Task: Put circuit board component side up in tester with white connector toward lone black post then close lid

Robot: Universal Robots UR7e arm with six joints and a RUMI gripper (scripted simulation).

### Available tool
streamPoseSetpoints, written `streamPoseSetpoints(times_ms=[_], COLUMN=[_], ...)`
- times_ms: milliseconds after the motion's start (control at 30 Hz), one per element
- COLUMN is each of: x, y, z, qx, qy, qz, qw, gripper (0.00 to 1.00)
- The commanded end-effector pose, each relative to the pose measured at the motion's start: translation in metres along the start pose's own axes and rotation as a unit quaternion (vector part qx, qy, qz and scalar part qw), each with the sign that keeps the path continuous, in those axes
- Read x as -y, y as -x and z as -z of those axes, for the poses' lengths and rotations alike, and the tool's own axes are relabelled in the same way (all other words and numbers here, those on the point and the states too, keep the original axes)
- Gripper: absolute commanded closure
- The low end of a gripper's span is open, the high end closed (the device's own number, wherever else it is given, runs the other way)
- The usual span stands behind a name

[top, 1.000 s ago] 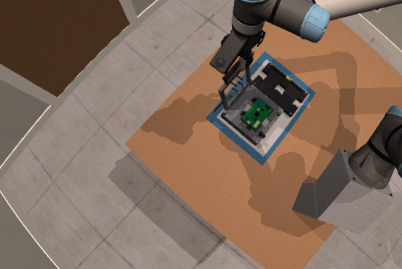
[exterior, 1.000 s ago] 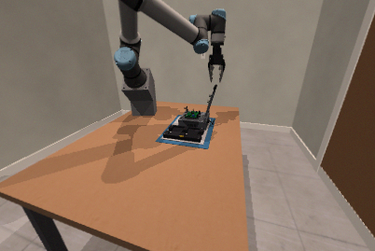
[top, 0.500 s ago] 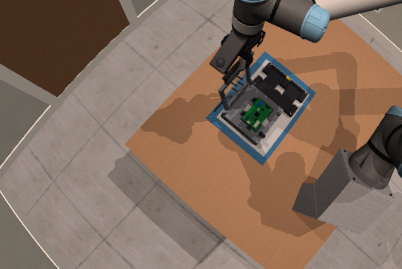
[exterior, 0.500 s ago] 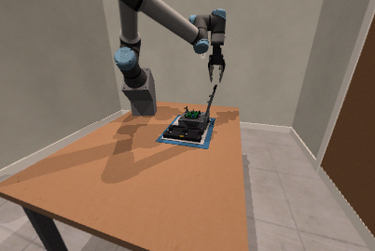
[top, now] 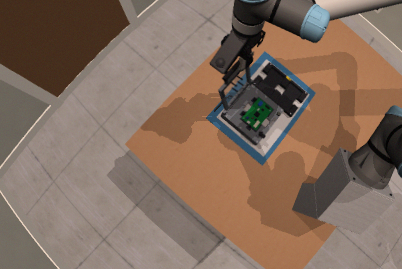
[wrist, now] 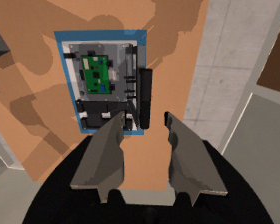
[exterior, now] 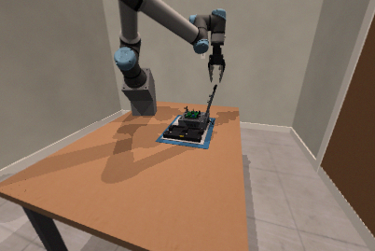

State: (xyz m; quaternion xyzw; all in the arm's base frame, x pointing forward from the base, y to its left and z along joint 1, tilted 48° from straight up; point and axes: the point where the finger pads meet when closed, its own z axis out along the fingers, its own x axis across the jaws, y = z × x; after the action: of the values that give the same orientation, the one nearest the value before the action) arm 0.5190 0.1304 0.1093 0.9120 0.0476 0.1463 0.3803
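Note:
The green circuit board (top: 256, 113) lies flat in the grey tester, component side up. It also shows in the wrist view (wrist: 96, 75) and small in the exterior view (exterior: 193, 111). The tester's lid (exterior: 211, 100) stands raised, nearly upright; from the wrist it looks like a dark bar (wrist: 145, 97). My gripper (exterior: 215, 77) hangs above the lid's top edge, apart from it. Its fingers stand partly open with nothing between them. The empty black tray (top: 282, 87) sits beside the tester on the blue-edged base.
The arm's grey pedestal (top: 340, 192) stands at the table's corner, also in the exterior view (exterior: 142, 91). The table's edge and the floor (wrist: 226, 60) lie close beside the base. A brown door (exterior: 350, 123) is on the right wall.

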Motion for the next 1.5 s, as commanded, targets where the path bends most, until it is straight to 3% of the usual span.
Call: streamPoseSetpoints(times_ms=[0, 800, 1467], x=[0.0, 0.0, 0.0], y=[0.0, 0.0, -0.001], z=[0.0, -0.004, -0.031], qx=[-0.001, -0.001, -0.001], qy=[0.0, 0.0, 0.0], qz=[0.0, 0.0, 0.0], qw=[1.0, 1.0, 1.0], gripper=[0.7, 0.7, 0.7])
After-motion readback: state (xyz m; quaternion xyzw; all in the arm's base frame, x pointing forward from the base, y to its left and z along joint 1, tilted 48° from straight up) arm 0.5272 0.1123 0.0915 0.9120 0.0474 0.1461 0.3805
